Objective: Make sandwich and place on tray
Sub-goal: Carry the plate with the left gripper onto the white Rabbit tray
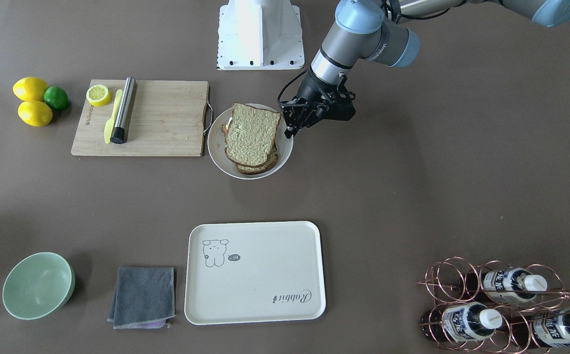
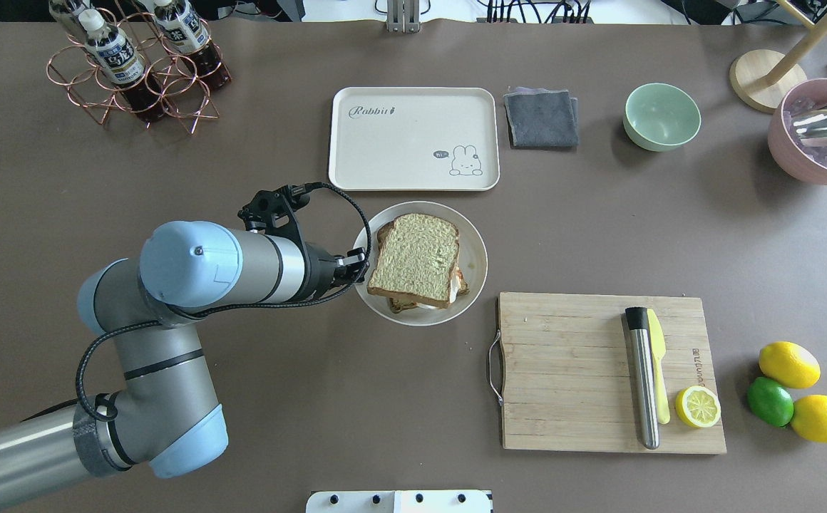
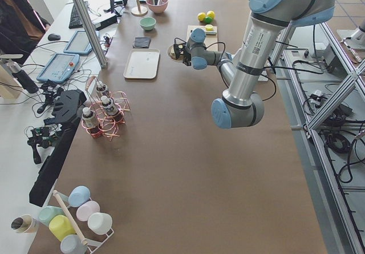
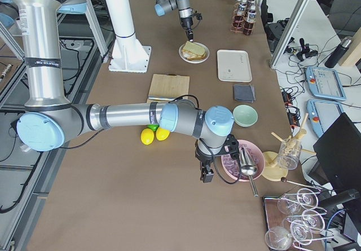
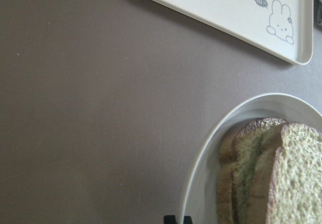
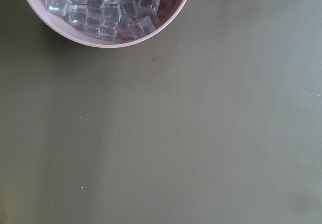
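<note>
Sandwich (image 2: 417,258) on plate (image 2: 475,249); left fingers (image 5: 170,220) clenched at rim (wrist view); right fingers (image 4: 206,177) unclear.

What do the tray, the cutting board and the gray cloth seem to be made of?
The tray: probably plastic or melamine, matte cream, with a smooth moulded rim. The cutting board: wood, likely bamboo, with an unvarnished look and visible strips and grain. The gray cloth: soft fabric, perhaps microfibre, folded, with stitched edges.
</note>
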`<act>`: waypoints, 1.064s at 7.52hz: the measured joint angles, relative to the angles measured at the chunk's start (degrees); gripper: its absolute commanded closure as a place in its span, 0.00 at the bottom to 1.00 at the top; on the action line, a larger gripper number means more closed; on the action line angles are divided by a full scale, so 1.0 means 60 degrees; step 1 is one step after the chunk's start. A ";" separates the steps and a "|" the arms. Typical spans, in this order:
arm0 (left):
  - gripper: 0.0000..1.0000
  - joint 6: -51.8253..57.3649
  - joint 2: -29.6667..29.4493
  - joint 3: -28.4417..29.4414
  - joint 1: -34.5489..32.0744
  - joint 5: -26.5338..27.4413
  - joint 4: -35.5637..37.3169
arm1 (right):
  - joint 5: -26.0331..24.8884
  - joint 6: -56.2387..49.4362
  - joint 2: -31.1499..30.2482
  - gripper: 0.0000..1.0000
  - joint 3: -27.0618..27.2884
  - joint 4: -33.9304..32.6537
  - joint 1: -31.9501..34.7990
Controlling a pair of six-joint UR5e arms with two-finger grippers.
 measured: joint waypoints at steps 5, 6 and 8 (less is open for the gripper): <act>1.00 -0.1748 -0.2199 0.3040 -0.1495 -0.0024 -0.0171 | 0.0011 -0.0504 -0.0240 0.00 -0.0494 0.0057 0.0582; 1.00 -0.1796 -0.2571 0.3720 -0.1728 -0.0033 -0.0347 | 0.0008 -0.0500 -0.0203 0.00 -0.0520 0.0080 0.0583; 1.00 -0.1826 -0.3041 0.4874 -0.2003 -0.0028 -0.0865 | 0.0009 -0.0462 -0.0088 0.00 -0.0527 0.0113 0.0585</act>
